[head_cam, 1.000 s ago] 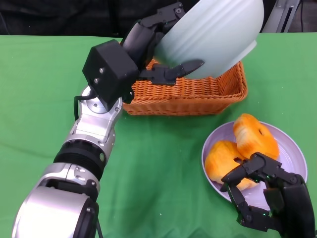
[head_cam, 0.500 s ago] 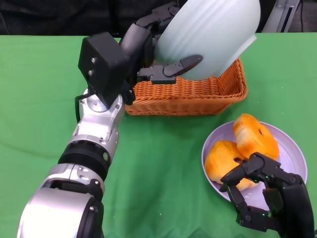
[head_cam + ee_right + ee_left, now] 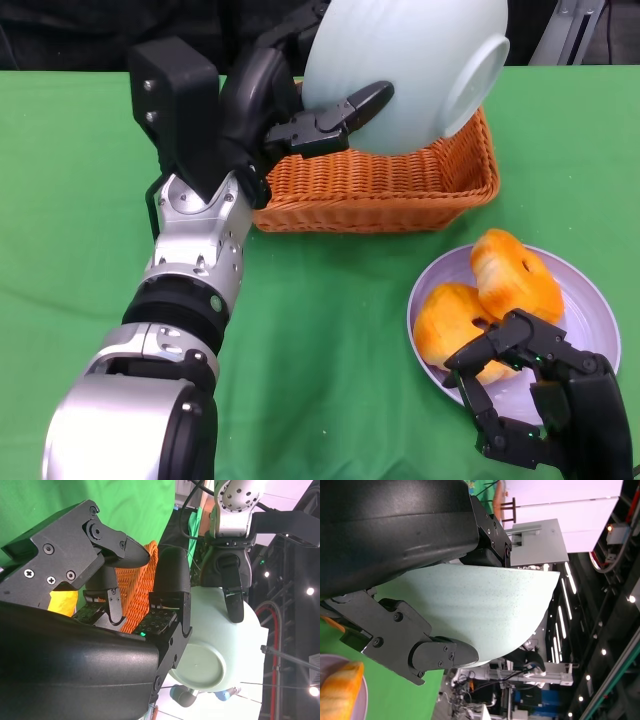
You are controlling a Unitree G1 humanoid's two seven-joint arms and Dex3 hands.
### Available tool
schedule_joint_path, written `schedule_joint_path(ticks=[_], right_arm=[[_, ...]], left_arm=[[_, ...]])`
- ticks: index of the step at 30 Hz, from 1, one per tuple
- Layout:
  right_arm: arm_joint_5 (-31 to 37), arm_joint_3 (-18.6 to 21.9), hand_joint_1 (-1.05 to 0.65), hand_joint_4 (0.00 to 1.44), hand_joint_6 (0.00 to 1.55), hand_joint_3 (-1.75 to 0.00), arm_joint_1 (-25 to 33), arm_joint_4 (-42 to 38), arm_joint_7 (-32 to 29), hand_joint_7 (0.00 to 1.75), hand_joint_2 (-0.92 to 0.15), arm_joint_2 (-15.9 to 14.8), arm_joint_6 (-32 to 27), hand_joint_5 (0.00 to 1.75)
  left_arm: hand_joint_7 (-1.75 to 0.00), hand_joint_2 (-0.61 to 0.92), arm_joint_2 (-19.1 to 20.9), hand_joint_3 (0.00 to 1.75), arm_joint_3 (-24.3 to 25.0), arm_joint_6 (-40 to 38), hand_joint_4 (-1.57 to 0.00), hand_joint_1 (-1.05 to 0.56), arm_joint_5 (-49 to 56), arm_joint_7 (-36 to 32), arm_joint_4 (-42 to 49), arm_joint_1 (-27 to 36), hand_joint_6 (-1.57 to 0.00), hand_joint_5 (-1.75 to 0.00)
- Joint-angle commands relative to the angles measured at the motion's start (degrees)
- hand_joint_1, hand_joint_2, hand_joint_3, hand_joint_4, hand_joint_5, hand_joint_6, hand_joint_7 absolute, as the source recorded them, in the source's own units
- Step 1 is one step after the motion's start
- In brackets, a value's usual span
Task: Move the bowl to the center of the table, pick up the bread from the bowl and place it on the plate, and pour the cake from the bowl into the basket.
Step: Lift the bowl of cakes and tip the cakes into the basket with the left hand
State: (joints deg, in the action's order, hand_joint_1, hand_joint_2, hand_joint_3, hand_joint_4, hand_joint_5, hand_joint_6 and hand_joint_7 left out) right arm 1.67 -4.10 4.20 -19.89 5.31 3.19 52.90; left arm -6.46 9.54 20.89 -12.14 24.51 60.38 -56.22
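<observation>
Left robot hand [image 3: 300, 110] grips the pale green bowl [image 3: 405, 70] and holds it up over the wicker basket [image 3: 380, 190], with black fingers [image 3: 345, 112] lying across the bowl's outer wall and others hooked at its rim on the far side. In the head view the bowl is tipped steeply, nearly on its side, so that its round foot faces toward the right of the worktop and its mouth is turned away from the camera; what it may hold cannot be seen from any view. The left wrist view shows the same grasp from behind, the bowl's [image 3: 485, 615] ribbed wall pressed between the hand's shell and a finger [image 3: 437, 655]. The basket stands at the far middle of the green worktop [image 3: 80, 200], its near wall facing the camera and its inside mostly hidden by the bowl. Nearer and to the right lies a lilac plate [image 3: 590, 300] carrying two orange-yellow pieces of bread [image 3: 515, 275], one leaning against the other. Right robot hand [image 3: 535, 400] rests low at the plate's near edge, fingers curled and apart with nothing between them, their tips close beside the nearer piece of bread. The right wrist view looks past those fingers [image 3: 170, 600] to the raised bowl [image 3: 220, 650] and the basket's [image 3: 142, 590] orange weave.
</observation>
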Motion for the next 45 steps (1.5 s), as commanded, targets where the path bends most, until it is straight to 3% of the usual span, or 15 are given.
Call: schedule_joint_path(ticks=[1, 8, 30, 35, 38, 45], right_arm=[[0.15, -0.04, -0.10, 0.80, 0.72, -1.02, 0.08, 0.08, -0.38, 1.17, -0.47, -0.16, 0.49, 1.32], [0.05, -0.43, -0.09, 0.80, 0.72, -1.02, 0.06, -0.01, -0.51, 1.17, -0.47, -0.22, 0.44, 1.32], [-0.92, -1.18, -0.11, 0.78, 0.71, -0.98, 0.25, 0.12, -0.23, 1.18, -0.49, -0.21, 0.46, 1.33], [-1.85, -1.23, -0.12, 0.78, 0.70, -0.94, -0.12, 0.36, 0.49, 1.18, -0.51, -0.66, 0.12, 1.34], [-2.03, -1.05, -0.12, 0.77, 0.70, -0.93, -0.13, 1.15, 0.79, 1.18, -0.52, -0.91, -0.59, 1.34], [-2.36, -0.95, -0.14, 0.76, 0.71, -0.94, 0.24, 2.62, 1.35, 1.17, -0.51, -1.42, -1.79, 1.34]], left_arm=[[-1.42, 0.68, 0.42, 0.91, 1.08, -1.44, -0.75, -0.17, -1.68, 1.02, -0.67, -3.26, -0.71, -1.75], [-1.34, 0.68, 0.32, 0.90, 2.92, -8.10, -0.75, -0.15, -4.30, 2.27, -1.18, -4.11, -0.77, -1.74], [-1.35, 0.78, 0.11, 0.81, 6.65, -26.19, -0.73, -0.12, -11.79, 4.38, -4.94, -5.34, -0.79, -1.75], [-1.32, 0.81, 0.24, 0.75, 6.98, -28.26, -0.70, -0.14, -12.33, 4.00, -5.41, -5.98, -0.79, -1.75], [-1.38, 0.82, 0.14, 0.73, 7.35, -28.58, -0.72, -0.14, -12.47, 3.69, -5.37, -6.57, -0.77, -1.75], [-1.36, 0.81, -0.33, 0.75, 8.18, -29.67, -0.75, -0.12, -12.83, 3.20, -5.64, -7.14, -0.85, -1.75]])
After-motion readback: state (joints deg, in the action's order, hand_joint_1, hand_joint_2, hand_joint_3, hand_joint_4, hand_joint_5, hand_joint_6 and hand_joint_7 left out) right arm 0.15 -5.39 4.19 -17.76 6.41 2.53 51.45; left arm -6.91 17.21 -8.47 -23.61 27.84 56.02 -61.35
